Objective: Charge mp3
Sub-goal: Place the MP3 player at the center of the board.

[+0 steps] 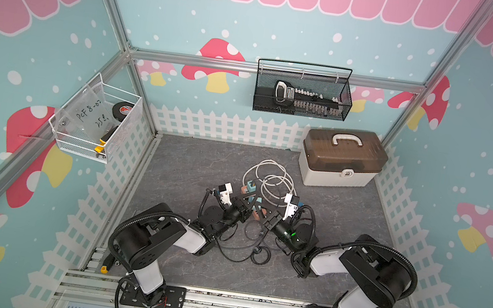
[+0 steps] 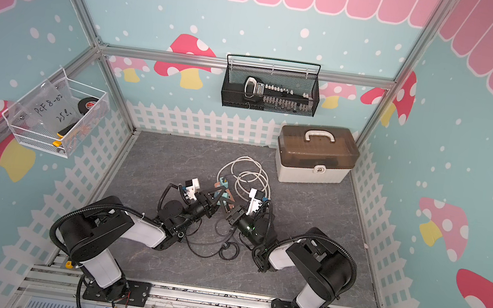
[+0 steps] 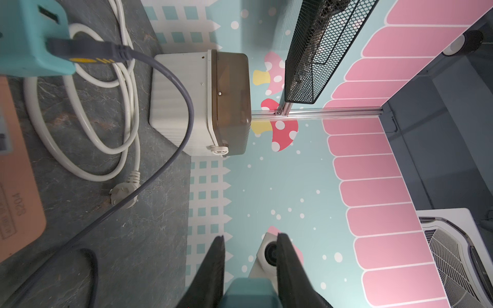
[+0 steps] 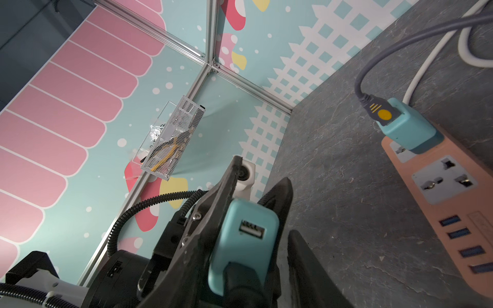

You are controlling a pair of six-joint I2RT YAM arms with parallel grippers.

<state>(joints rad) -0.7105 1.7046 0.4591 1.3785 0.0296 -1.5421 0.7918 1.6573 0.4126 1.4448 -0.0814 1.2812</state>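
- while my left gripper clamps the teal charger, its usb port faces my right gripper, just beside it.
- i cannot tell whether the right one grips anything, nor spot the mp3 player.

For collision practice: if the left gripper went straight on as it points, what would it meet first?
Probably the right arm's wrist camera, seen just past the left gripper; depth is unclear.

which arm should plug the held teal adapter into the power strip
Left: the left gripper is already shut on the teal adapter. The power strip lies close beside it on the table, with a socket free.
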